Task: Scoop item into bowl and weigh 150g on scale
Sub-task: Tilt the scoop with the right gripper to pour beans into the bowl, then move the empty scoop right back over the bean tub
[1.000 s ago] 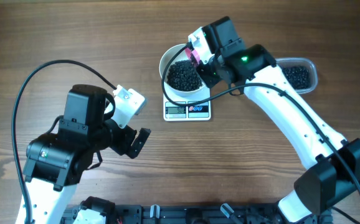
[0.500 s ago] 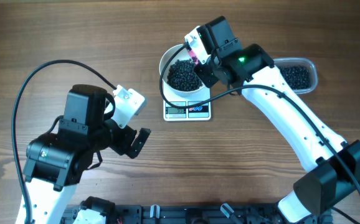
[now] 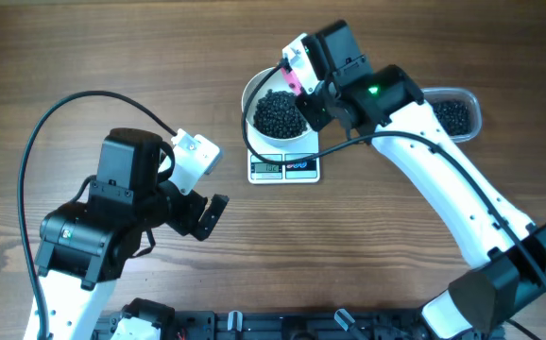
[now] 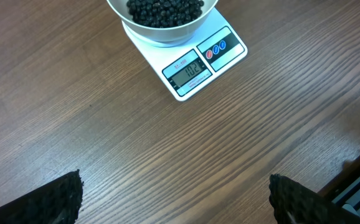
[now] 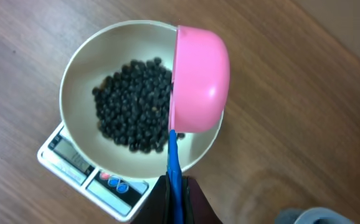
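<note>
Bright, even light from above covers the wooden desk [image 3: 112, 57], and shadows are faint and soft-edged. The overhead view is sharp throughout. In the left wrist view, the left pincer [image 4: 175, 202] tips at 5 and 7 o'clock look dark and slightly blurred. The pink scoop [image 5: 198, 81] carries a dull sheen.

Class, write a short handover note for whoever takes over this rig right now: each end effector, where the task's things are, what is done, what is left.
Left end effector: open, empty, above the table.
Right end effector: shut on the handle of the pink scoop, tipped sideways over the bowl.
The bowl sits on the scale and holds a pile of beads; more lie in the clear tub.
Done: beads scooped into bowl.
Left: check the display, adjust to target weight, set scoop down.
</note>
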